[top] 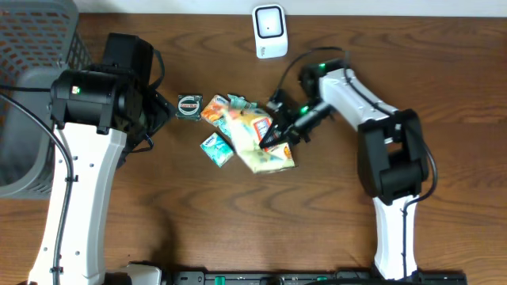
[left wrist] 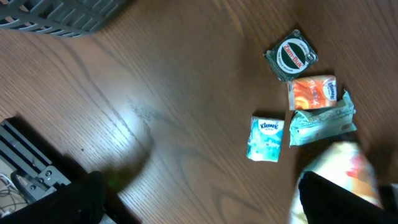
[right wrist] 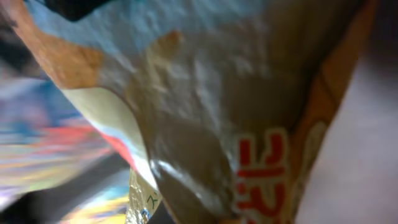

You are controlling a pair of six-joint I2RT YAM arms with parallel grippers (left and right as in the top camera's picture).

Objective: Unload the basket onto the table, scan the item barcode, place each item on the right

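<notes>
A pile of small packets lies mid-table: a pale yellow snack bag, an orange packet, a teal wipes pack, a blue tissue pack and a square green box. My right gripper is shut on the snack bag's right edge. The crinkled bag with red lettering fills the right wrist view and hides the fingers. My left gripper stands open, left of the green box, holding nothing. Its wrist view shows the green box, the tissue pack and the orange packet. The white scanner stands at the back.
A grey mesh basket stands at the far left edge, seen again at the basket's corner in the left wrist view. Bare wooden table stretches in front of the pile.
</notes>
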